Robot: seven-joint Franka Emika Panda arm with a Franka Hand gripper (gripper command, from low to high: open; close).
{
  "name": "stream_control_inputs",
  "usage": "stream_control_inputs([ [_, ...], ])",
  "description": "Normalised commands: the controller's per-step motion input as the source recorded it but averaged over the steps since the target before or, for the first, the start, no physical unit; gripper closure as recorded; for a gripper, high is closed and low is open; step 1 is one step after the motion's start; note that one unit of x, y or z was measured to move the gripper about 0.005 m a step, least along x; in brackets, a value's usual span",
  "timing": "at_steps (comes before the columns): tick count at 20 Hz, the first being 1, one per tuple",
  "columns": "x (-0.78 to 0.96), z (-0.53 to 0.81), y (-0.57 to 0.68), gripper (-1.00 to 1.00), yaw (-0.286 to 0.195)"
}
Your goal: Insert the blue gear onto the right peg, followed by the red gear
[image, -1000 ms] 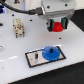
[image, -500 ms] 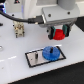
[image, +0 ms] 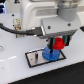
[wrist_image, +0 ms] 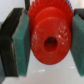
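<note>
The red gear [wrist_image: 49,37] fills the wrist view, clamped between my two green-padded fingers [wrist_image: 21,45], its raised hub and centre hole facing the camera. In the exterior view my gripper [image: 57,44] is shut on the red gear [image: 58,44] and holds it just above the blue gear [image: 49,54]. The blue gear lies flat at the exterior view's right end of the grey plate [image: 35,58] with the black rim. The right peg sticks up through the blue gear's centre. A thin dark pin [image: 36,61] stands on the plate's left part.
The white table [image: 20,72] surrounds the plate. My arm's white body [image: 47,12] and black cables [image: 20,29] hang above the plate. A small pale object [image: 1,49] sits at the exterior view's left edge.
My gripper with the red gear has moved down and toward the blue gear on the plate. The blue gear has not moved.
</note>
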Motion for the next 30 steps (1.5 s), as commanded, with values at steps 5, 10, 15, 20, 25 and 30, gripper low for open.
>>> stream_control_inputs([
  [5, 0.07, -0.12, -0.05, 1.0, 0.0],
  [10, 0.02, -0.05, -0.05, 1.0, 0.0],
  [15, 0.0, 0.16, -0.01, 1.0, 0.0],
  [20, 0.01, -0.01, -0.06, 1.0, 0.0],
  [25, 0.06, 0.09, -0.05, 1.0, 0.0],
  [30, -0.02, 0.29, -0.24, 1.0, 0.0],
])
